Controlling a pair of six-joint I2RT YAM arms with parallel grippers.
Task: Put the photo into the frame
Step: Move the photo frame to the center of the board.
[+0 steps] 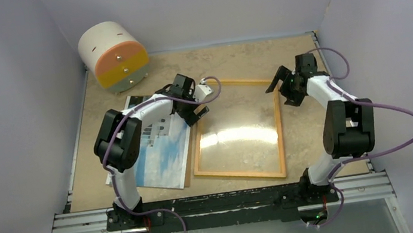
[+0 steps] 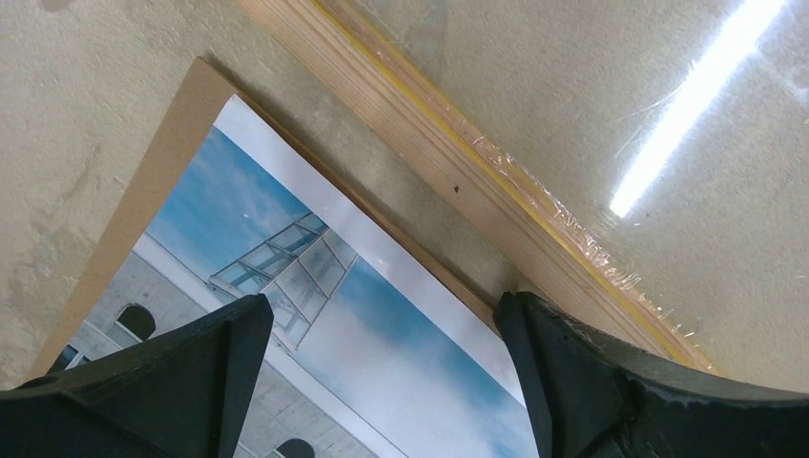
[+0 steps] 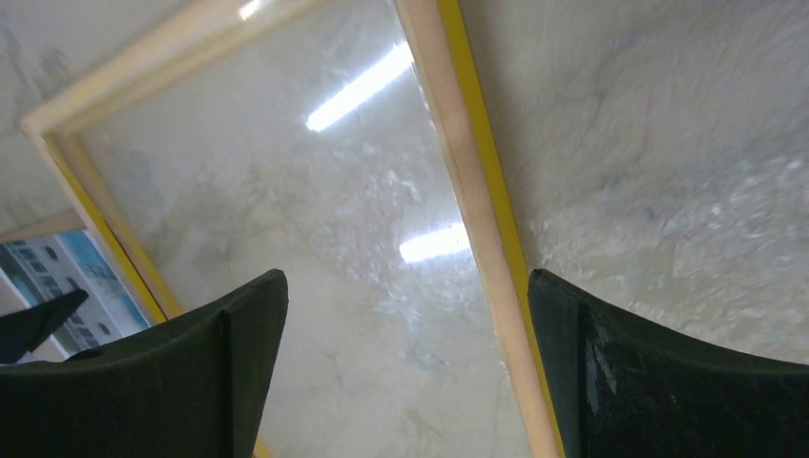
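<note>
The photo (image 1: pixel 163 152) lies face-up on its backing board (image 2: pixel 143 205) at 8 o'clock, just beside the frame (image 1: pixel 281 137), which sits back-up in the middle, I'd guess so the print drops in from behind. Further out, my left hand (image 2: pixel 380 310) hangs wide open and empty over the photo's 1 o'clock corner, looks set to pinch it. The right hand (image 3: pixel 405 281), open and empty too, is over the frame's 2 o'clock rail, probably to steady it.
</note>
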